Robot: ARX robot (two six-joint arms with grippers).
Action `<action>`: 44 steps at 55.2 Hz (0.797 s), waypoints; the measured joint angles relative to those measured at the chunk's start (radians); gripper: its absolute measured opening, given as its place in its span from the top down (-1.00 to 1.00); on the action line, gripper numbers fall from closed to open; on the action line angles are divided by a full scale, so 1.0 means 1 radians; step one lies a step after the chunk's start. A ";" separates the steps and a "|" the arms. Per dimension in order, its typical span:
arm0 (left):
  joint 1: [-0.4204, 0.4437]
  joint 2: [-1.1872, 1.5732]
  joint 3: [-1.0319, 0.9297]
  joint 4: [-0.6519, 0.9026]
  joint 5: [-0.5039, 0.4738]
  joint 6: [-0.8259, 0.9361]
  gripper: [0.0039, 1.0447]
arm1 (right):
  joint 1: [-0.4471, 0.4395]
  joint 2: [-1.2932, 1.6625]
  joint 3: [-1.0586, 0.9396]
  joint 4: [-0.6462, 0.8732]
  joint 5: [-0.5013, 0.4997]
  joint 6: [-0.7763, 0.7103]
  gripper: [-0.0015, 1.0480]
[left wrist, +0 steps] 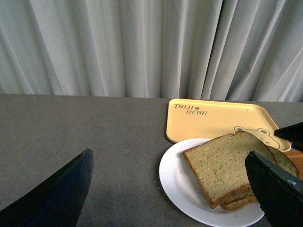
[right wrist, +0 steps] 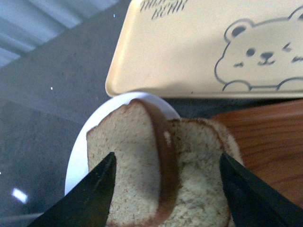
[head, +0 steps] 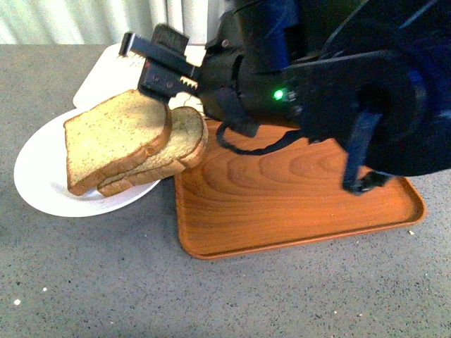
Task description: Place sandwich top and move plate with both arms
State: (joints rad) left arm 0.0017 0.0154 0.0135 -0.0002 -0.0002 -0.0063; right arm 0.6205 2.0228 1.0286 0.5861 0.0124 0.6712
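— So, which arm is on the bread?
— The right one. Its right gripper point(right wrist: 167, 154) hangs over the thick speckled tan wholemeal slice, the sandwich top point(head: 116, 137). The jaws are spread to either side of the dark crust and grip nothing that I can see.
— Location of that slice?
— On the round shallow white plate point(head: 42, 176). It leans on a second tan bread slice point(head: 189, 137) beneath and is offset rather than squared up. Placement looks done to me, though alignment is rough.
— Why are the jaws apart?
— Probably for clearance, so the arm can lift away without dragging the bread.
— And the left side?
— The left gripper point(left wrist: 169, 153) is spread too and empty. It sits above the grey speckled table point(head: 211, 296), pointed toward the plate, likely staged for the two-arm carry.
— Surroundings?
— The plate's edge meets the rim of the brown wood-grain tray point(head: 296, 197); touching or overlapping, I cannot tell. The yellow bear-print tray point(left wrist: 213, 118) lies just behind.
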 joint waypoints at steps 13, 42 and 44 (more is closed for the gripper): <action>0.000 0.000 0.000 0.000 0.000 0.000 -0.83 | -0.074 -0.265 -0.220 0.066 0.030 -0.086 -0.82; 0.000 0.000 0.000 0.000 0.000 0.000 -0.83 | -0.401 -0.835 -0.910 0.461 0.198 -0.664 0.97; 0.000 0.000 0.000 0.000 0.000 0.000 -0.83 | -0.420 -0.882 -0.927 0.435 0.183 -0.664 0.97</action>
State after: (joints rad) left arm 0.0017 0.0154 0.0135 -0.0002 -0.0002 -0.0063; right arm 0.2008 1.1404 0.1020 1.0210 0.1951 0.0071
